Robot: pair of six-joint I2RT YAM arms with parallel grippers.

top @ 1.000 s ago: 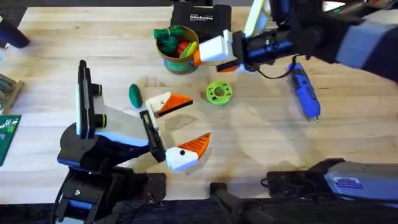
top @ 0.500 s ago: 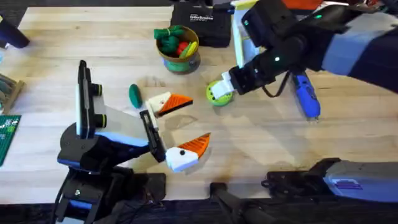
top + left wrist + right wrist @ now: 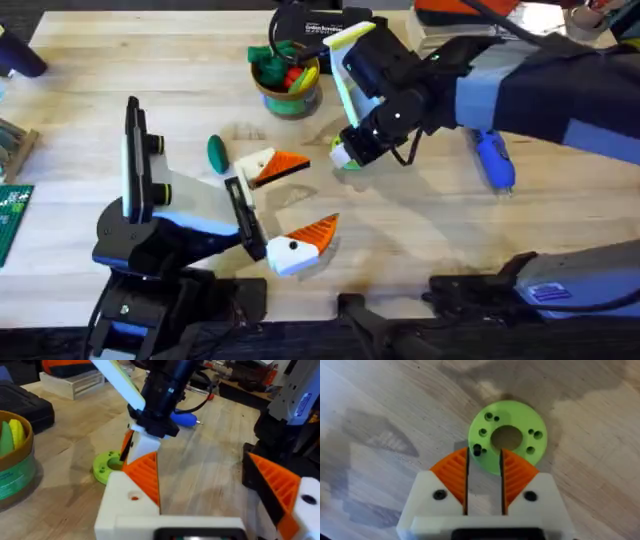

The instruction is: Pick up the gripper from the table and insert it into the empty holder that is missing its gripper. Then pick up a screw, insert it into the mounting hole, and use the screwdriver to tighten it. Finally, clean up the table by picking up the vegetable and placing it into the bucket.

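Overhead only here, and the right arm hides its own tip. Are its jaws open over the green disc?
Observer: In the right wrist view, the right gripper has its jaws narrowly parted with nothing held between them.
Operator: Where are the tips relative to the disc?
Observer: They overlap the rim of the green disc, not its centre hole. I cannot tell whether they touch it.
Operator: Is the disc flat?
Observer: Yes, it lies flat on the table, with its holes facing up.
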